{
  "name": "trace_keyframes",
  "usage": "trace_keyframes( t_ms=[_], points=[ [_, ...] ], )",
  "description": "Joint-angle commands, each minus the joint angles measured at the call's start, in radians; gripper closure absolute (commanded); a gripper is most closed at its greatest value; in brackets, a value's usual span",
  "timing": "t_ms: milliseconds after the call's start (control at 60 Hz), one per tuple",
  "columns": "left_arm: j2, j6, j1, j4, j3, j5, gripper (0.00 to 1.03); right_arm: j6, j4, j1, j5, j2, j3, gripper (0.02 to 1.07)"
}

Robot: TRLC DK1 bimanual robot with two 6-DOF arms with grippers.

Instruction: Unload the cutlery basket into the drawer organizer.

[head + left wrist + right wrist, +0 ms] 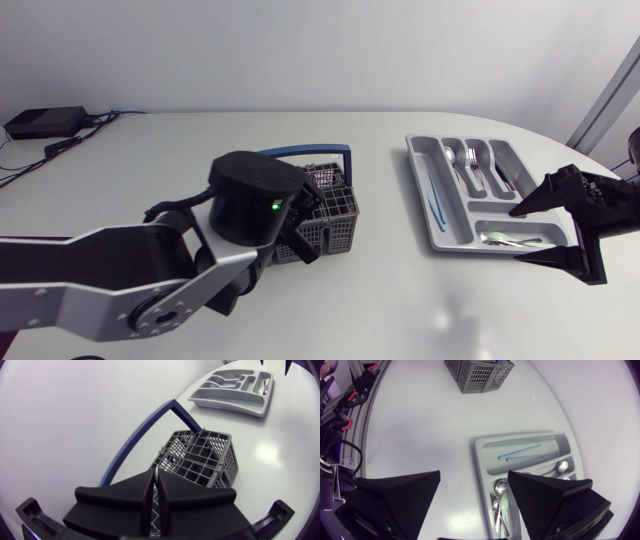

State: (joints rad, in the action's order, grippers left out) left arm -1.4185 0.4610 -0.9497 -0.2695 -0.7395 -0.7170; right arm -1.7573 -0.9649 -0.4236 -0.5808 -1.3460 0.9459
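Left end effector [156, 485] is right over the cutlery basket [205, 455], by its blue handle [145, 430]. Can't tell if it's clamped on a piece: there's only a thin pale sliver at its tip, and the head view's wrist housing blocks it.

Right end effector [474, 480] is wide open and holding nothing, hovering over the near end of the drawer organizer [479, 460]. The organizer sits well apart from the basket on the counter [150, 160].

Handling, my read:
- Cutlery is likely light, rigid, smooth metal, so slippery. Pinch across the flat of the handle, mid-length, not the bowl or tines.
- The basket looks like light plastic mesh and may lift or skid if a piece snags on the way out. Pull straight up.

Already in the organizer: spoons [470, 160], two thin blue sticks [437, 195] in the long slot, and a few pieces in the cross slot (spoons among them).

Hard to make out:
- What's left in the basket. The cells look dark in the left wrist view and I can't confirm any pieces.
- The far end of the organizer, which the right wrist view cuts off.
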Motion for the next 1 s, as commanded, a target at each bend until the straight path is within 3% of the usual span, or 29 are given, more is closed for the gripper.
trace_keyframes(
  t_ms=[0,300,567,750,883,983],
  points=[
    [0.056,0.091,-0.023,-0.053,0.037,-0.036,1.0,0.01,-0.001,0.011,-0.014,0.015,-0.021,0.09],
    [0.148,0.214,-0.026,-0.103,0.061,-0.041,1.0,0.032,-0.003,0.037,-0.021,0.044,-0.033,0.09],
    [0.181,0.219,0.026,-0.145,0.077,-0.041,1.0,0.064,-0.001,0.072,-0.024,0.064,-0.041,0.09],
    [0.176,0.127,0.101,-0.27,0.161,-0.039,1.0,0.078,0.009,0.082,-0.024,0.064,-0.052,0.09],
    [0.155,0.12,0.092,-0.444,0.259,-0.039,1.0,0.096,0.028,0.095,-0.021,0.062,-0.058,0.09],
    [0.219,0.122,0.078,-0.473,0.293,-0.035,1.0,0.105,0.031,0.103,-0.017,0.062,-0.053,0.09]
  ],
)
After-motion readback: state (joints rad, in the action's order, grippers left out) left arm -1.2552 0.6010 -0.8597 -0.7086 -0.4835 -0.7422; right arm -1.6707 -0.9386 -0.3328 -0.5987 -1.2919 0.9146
